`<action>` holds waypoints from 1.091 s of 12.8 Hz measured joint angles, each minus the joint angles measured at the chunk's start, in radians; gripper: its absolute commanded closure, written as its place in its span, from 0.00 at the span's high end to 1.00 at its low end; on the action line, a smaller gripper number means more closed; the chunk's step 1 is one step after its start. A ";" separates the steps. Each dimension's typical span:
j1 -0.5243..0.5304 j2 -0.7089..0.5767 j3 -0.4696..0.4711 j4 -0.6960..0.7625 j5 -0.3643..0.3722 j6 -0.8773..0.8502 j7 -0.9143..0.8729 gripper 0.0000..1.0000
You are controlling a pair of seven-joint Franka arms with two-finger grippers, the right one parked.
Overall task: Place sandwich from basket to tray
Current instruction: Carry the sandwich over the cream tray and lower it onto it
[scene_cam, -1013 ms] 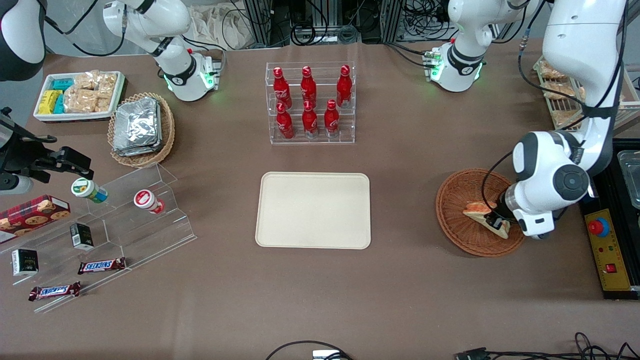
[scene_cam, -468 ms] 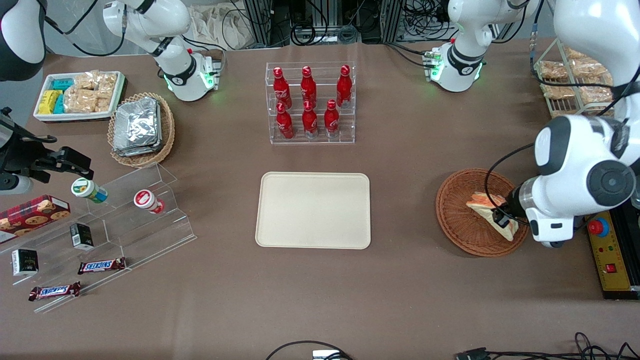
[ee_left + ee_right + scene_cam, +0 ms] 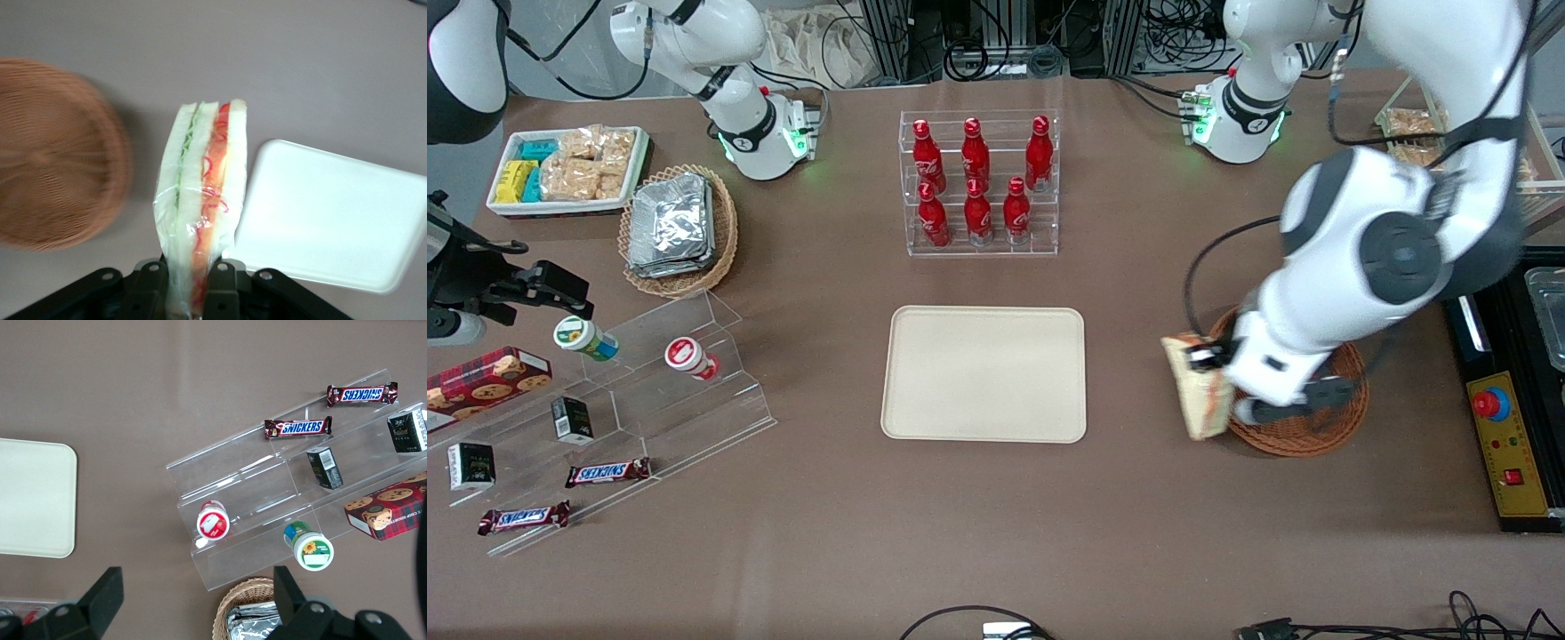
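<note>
My gripper (image 3: pixel 1208 373) (image 3: pixel 190 293) is shut on the sandwich (image 3: pixel 1197 389) (image 3: pixel 200 200), a plastic-wrapped wedge of white bread with green and orange-red filling. The sandwich hangs in the air above the bare table, just outside the rim of the reddish-brown basket (image 3: pixel 1325 425) (image 3: pixel 53 153), between the basket and the tray. The cream tray (image 3: pixel 984 373) (image 3: pixel 333 213) (image 3: pixel 33 497) lies flat at the middle of the table with nothing on it. My arm hides much of the basket in the front view.
A clear rack of red bottles (image 3: pixel 978 182) stands farther from the front camera than the tray. A tan basket of foil packets (image 3: pixel 676 227), a white snack bin (image 3: pixel 569 169) and a clear stepped stand (image 3: pixel 649 391) with snacks lie toward the parked arm's end.
The sandwich has been lifted out of the basket in my gripper and carried toward the tray, past the basket's rim. The arm has risen and swung toward the tray.
</note>
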 measured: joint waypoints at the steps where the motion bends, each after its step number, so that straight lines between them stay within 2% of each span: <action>1: -0.049 0.053 -0.006 -0.001 0.018 0.061 0.005 0.00; 3: -0.144 0.165 -0.008 0.001 0.082 0.159 0.004 0.00; 7: -0.201 0.288 -0.008 0.008 0.106 0.202 0.008 0.01; 8: -0.208 0.305 -0.008 0.009 0.116 0.216 0.009 0.09; 9: -0.216 0.322 -0.008 0.009 0.129 0.228 0.006 0.21; 10: -0.222 0.338 -0.008 0.010 0.144 0.232 -0.002 0.49; 11: -0.226 0.351 -0.008 0.010 0.155 0.235 -0.013 0.82; 12: -0.227 0.360 -0.007 0.010 0.159 0.236 -0.021 1.00; 14: -0.227 0.365 -0.006 0.012 0.160 0.237 -0.032 1.00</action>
